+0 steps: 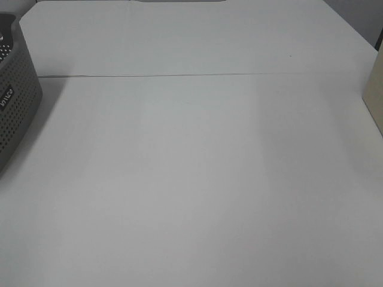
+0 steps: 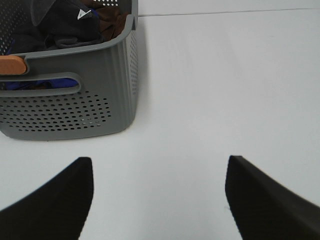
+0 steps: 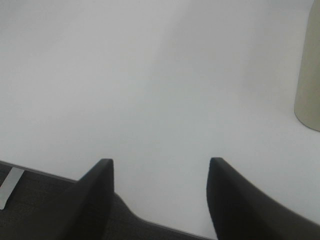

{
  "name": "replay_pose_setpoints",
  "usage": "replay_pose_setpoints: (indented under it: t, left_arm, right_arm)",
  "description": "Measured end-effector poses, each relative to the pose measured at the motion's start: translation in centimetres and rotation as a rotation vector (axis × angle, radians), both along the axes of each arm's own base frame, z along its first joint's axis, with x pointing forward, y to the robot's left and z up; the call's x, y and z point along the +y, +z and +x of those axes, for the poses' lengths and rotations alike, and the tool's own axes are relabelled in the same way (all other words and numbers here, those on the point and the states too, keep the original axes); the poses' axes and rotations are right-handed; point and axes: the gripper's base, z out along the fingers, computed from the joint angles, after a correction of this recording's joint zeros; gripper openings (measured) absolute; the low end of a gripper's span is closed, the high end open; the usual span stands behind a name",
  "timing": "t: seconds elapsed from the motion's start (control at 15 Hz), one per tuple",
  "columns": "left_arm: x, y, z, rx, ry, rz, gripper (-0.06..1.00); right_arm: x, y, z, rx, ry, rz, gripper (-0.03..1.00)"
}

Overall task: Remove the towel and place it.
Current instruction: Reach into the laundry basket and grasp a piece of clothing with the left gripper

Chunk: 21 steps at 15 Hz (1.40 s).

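The towel [image 2: 52, 27], a dark charcoal cloth with a small white tag, lies bunched inside the grey perforated basket [image 2: 75, 110] in the left wrist view. My left gripper [image 2: 159, 165] hangs open over bare table, a short way in front of the basket's handled end, with nothing between its fingers. My right gripper [image 3: 161, 162] is open too and empty, hovering at the table's front edge. The high view catches only a corner of the basket [image 1: 15, 101] at the far left and neither gripper. The towel is hidden there.
Brown cloth [image 2: 107, 20] and something blue [image 2: 47, 84] share the basket, and an orange-brown piece [image 2: 12, 65] sits at its rim. A beige upright object [image 1: 376, 89] stands at the table's right edge, also near my right gripper [image 3: 310, 75]. A seam [image 1: 179, 76] crosses the white table.
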Motion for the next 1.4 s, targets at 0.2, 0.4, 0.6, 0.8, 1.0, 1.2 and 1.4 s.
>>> replay_pose_setpoints:
  t: [0.2, 0.4, 0.6, 0.8, 1.0, 1.2, 1.4]
  left_arm:
    - [0.00, 0.00, 0.00, 0.000, 0.000, 0.000, 0.70]
    - [0.00, 0.00, 0.00, 0.000, 0.000, 0.000, 0.70]
    - [0.00, 0.00, 0.00, 0.000, 0.000, 0.000, 0.70]
    - [0.00, -0.11, 0.05, 0.004, 0.000, 0.000, 0.70]
    - [0.00, -0.11, 0.05, 0.004, 0.000, 0.000, 0.70]
    - [0.00, -0.11, 0.05, 0.004, 0.000, 0.000, 0.70]
    - [0.00, -0.11, 0.05, 0.004, 0.000, 0.000, 0.70]
  right_arm:
    - [0.00, 0.00, 0.00, 0.000, 0.000, 0.000, 0.55]
    - [-0.01, 0.00, 0.00, 0.000, -0.001, -0.001, 0.55]
    - [-0.02, 0.00, 0.00, 0.000, -0.002, -0.003, 0.55]
    - [-0.25, -0.02, 0.05, -0.002, -0.022, -0.018, 0.55]
    - [-0.48, -0.03, 0.09, -0.001, -0.051, -0.021, 0.55]
    - [-0.49, -0.03, 0.09, -0.001, -0.052, -0.023, 0.55]
    - [-0.49, -0.03, 0.09, -0.001, -0.052, -0.023, 0.55]
